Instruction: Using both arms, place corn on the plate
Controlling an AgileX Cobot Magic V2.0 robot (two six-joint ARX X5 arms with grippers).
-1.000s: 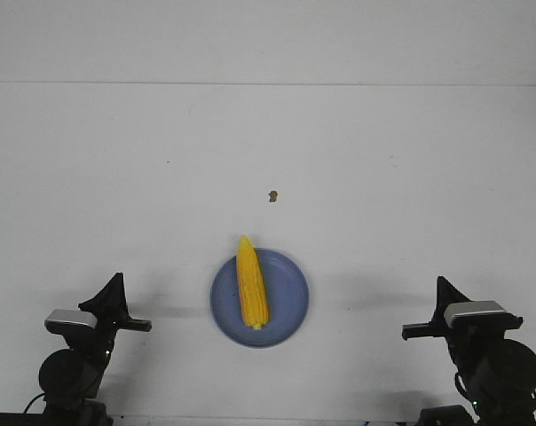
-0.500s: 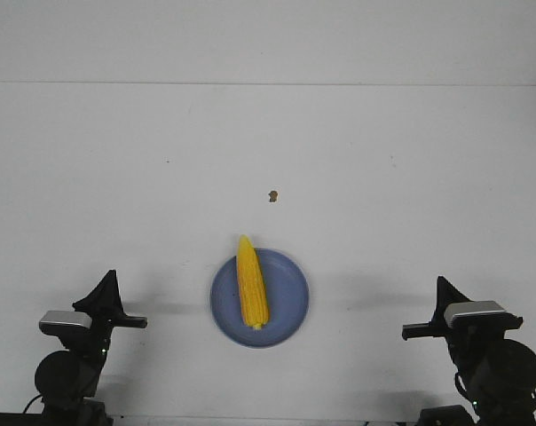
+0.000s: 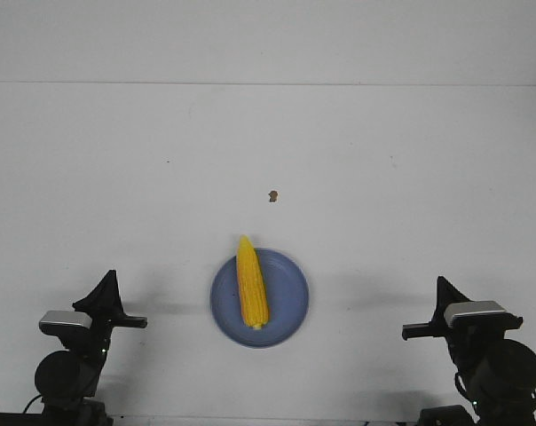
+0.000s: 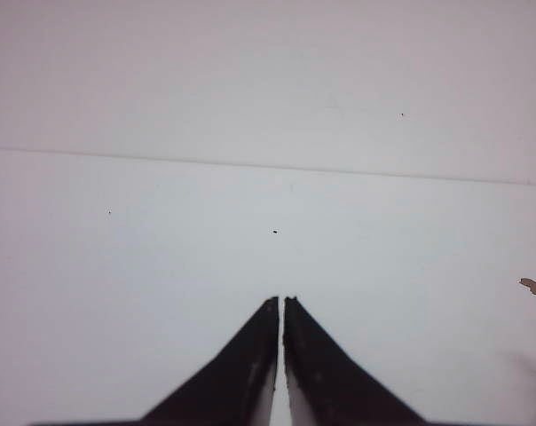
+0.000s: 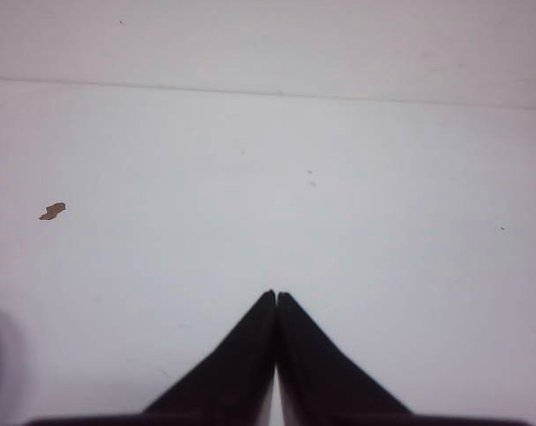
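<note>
The yellow corn [image 3: 250, 284] lies on the periwinkle-blue plate [image 3: 288, 297] near the table's front middle, its pointed end reaching past the plate's far rim. My left gripper [image 3: 109, 277] is shut and empty at the front left, well apart from the plate; in the left wrist view [image 4: 280, 300] its jaws stand nearly together. My right gripper [image 3: 441, 283] is shut and empty at the front right; in the right wrist view [image 5: 276, 294] its tips touch. Neither wrist view shows the corn.
A tiny brown speck [image 3: 272, 196] lies on the white table beyond the plate; it also shows in the left wrist view [image 4: 532, 286] and the right wrist view [image 5: 51, 211]. The table's far edge meets a white wall.
The left arm shifted very slightly to the left, then stayed still. The right arm, corn and plate have not moved.
</note>
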